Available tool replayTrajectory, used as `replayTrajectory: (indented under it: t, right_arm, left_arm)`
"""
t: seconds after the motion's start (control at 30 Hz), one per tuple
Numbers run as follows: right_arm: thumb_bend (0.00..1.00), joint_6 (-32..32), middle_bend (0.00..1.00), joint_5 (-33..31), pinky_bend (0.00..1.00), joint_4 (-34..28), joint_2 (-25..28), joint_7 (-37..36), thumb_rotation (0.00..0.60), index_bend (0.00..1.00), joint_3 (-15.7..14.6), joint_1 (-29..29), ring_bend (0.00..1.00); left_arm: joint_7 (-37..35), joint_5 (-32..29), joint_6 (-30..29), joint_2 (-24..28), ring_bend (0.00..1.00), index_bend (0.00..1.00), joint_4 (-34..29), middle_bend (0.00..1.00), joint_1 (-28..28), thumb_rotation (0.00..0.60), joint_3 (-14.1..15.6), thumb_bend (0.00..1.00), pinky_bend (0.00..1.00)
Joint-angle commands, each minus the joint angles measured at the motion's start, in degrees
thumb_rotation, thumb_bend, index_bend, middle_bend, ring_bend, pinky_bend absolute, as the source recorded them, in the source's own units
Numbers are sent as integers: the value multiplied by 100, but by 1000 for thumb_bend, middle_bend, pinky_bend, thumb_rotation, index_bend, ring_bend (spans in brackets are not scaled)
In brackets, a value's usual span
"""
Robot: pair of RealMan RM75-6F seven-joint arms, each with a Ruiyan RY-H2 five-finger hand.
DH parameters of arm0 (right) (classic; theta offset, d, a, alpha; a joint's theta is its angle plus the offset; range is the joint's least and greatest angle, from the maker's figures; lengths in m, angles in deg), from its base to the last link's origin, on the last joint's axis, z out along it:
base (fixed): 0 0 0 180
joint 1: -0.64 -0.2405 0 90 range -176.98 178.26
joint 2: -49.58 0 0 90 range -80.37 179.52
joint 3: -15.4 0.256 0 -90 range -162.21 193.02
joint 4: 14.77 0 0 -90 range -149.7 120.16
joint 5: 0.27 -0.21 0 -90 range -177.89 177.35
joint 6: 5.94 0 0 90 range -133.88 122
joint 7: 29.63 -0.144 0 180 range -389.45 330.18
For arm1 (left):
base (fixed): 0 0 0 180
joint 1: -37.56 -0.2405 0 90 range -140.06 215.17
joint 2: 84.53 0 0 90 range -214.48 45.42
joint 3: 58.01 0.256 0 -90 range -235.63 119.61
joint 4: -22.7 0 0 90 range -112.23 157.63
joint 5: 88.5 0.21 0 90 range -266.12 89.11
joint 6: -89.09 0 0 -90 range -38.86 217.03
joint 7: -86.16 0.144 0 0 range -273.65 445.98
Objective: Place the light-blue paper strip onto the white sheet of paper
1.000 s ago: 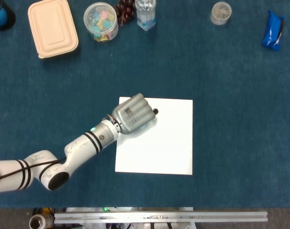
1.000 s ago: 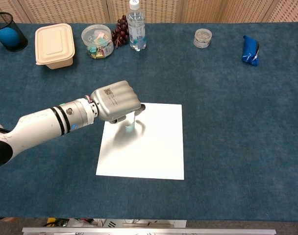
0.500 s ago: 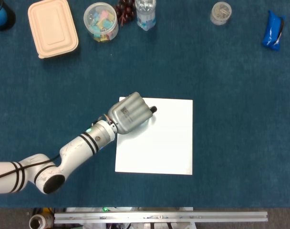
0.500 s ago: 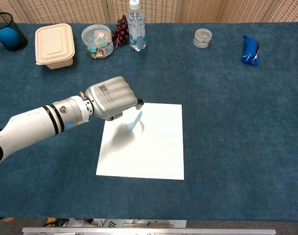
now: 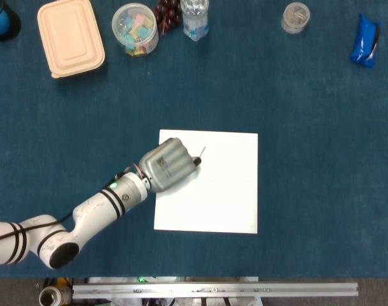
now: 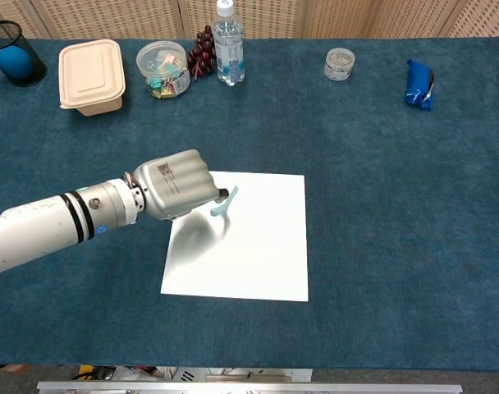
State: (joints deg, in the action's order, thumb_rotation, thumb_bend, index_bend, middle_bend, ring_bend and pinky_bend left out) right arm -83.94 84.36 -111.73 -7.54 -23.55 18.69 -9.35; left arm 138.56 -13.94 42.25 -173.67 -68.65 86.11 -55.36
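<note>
The left hand (image 6: 174,185) hangs over the upper left part of the white sheet of paper (image 6: 258,246), which lies flat on the blue desk (image 6: 381,205) a little left of its middle. The fingers are curled in, and the light-blue paper strip (image 6: 223,203) stands on the sheet beside their tips, not held: in the chest view it shows just to the right of the hand, standing up from the sheet rather than lying flat on it, and in the head view only a thin sliver of it (image 5: 201,152) shows past the hand (image 5: 167,164). The right hand is not to be seen in either view. Along the far edge of the desk stand a beige lidded box (image 6: 90,75), a round tub of coloured clips (image 6: 162,67), a bunch of dark grapes (image 6: 203,51), a water bottle (image 6: 228,45) and a small clear jar (image 6: 340,63); a blue packet (image 6: 418,84) lies near the far right corner, and a black mesh cup holding a blue ball (image 6: 13,56) stands at the far left corner.
</note>
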Motion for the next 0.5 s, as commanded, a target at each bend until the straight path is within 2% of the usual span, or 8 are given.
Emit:
replayTrajectory:
  t: [0.03, 0.5]
  right_arm:
    - [172, -6, 528, -14, 489, 3, 2, 1, 600, 484, -5, 14, 529]
    - [172, -53, 528, -5, 489, 27, -5, -53, 600, 484, -15, 62, 529]
  left_arm:
    - [92, 62, -68, 46, 892, 311, -139, 804, -19, 600, 92, 395, 770]
    - [386, 83, -203, 71, 892, 311, -450, 804, -78, 600, 317, 395, 769]
